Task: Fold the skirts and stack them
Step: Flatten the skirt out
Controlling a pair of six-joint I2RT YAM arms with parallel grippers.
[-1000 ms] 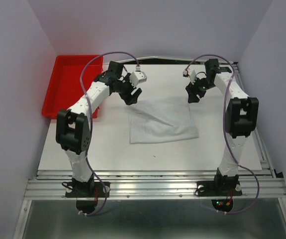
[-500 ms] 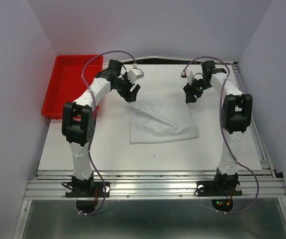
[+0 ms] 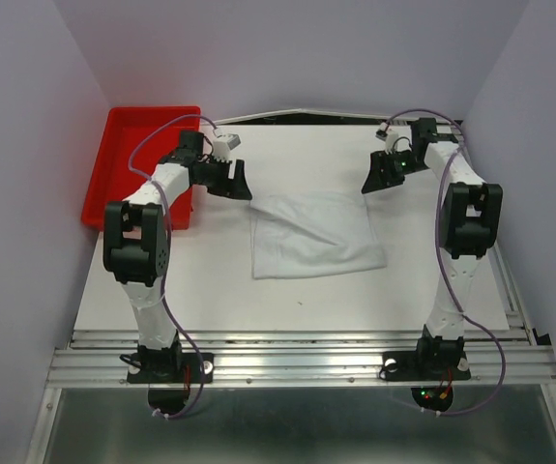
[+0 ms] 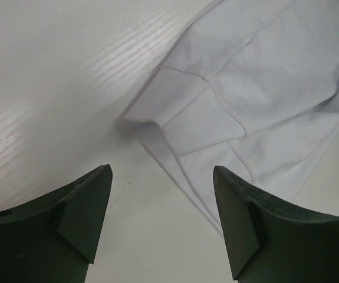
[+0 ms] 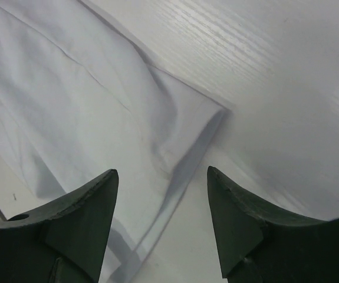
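A: Where is the skirt [image 3: 316,234] found?
B: Laid flat mid-table [image 3: 210,280]; creased, one layer folded over.
A: Jaws?
B: Left gripper [image 3: 238,182] is noted by the skirt's far left corner, jaws apart, nothing gripped. Right gripper [image 3: 375,180] is noted by the far right corner, jaws likewise spread.

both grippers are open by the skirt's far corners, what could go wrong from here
1. The skirt corner by the left gripper lies in stacked layers, so a pinch might catch only the top one.
2. The right gripper faces a rumpled corner, so the fold could come out crooked.
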